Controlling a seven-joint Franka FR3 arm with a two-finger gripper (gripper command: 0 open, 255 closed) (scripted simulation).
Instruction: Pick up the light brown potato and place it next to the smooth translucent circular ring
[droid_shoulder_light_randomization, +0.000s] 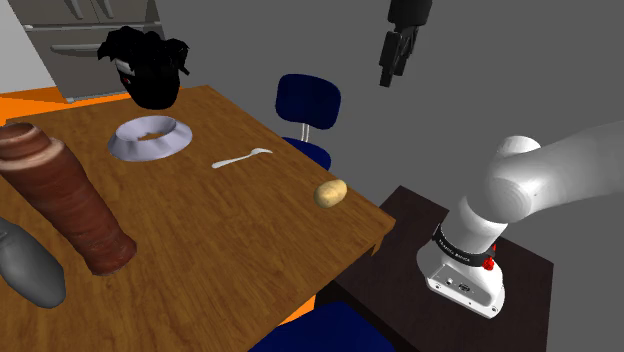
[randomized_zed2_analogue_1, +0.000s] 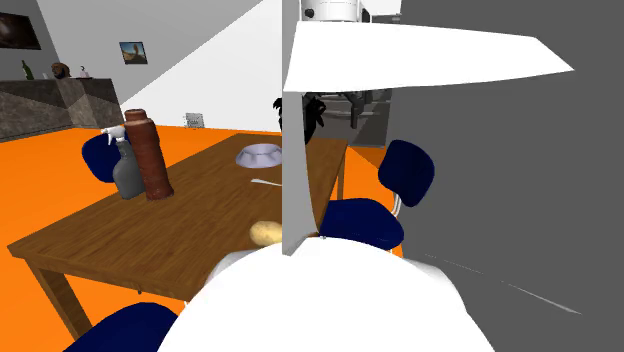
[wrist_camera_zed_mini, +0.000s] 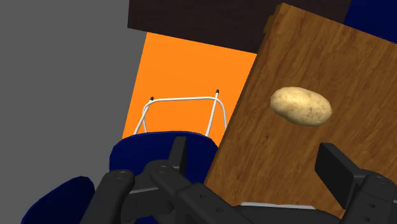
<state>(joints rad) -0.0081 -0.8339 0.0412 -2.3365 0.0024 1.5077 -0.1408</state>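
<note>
Fingers (droid_shoulder_light_randomization: 389, 68) up high in the shoulder view, hanging out past the worktop's (droid_shoulder_light_randomization: 230, 230) edge, over a blue chair (droid_shoulder_light_randomization: 307, 103) and the orange floor (wrist_camera_zed_mini: 184, 63). From the wrist view they stand wide apart: nothing between them, nothing gripped. The potato (droid_shoulder_light_randomization: 331, 192) lies on its side on the bare wood, close to the worktop's edge on the side of the dark stand (droid_shoulder_light_randomization: 405, 215), and from the wrist it sits ahead of the fingers, well clear of both and touched by neither. Now across the worktop: the ring (droid_shoulder_light_randomization: 150, 137), pale and opaque, lies flat near the far end, well apart from the potato, with a pale utensil (droid_shoulder_light_randomization: 240, 158) on the wood between the two. A black shape (droid_shoulder_light_randomization: 148, 65) sits just behind the ring. Toward the shoulder view's left, a tall brown flask (droid_shoulder_light_randomization: 65, 195) leans across the frame, a grey spray bottle (randomized_zed2_analogue_1: 125, 172) just beside it. The white arm (droid_shoulder_light_randomization: 530, 180) sweeps up from its base on the stand.
</note>
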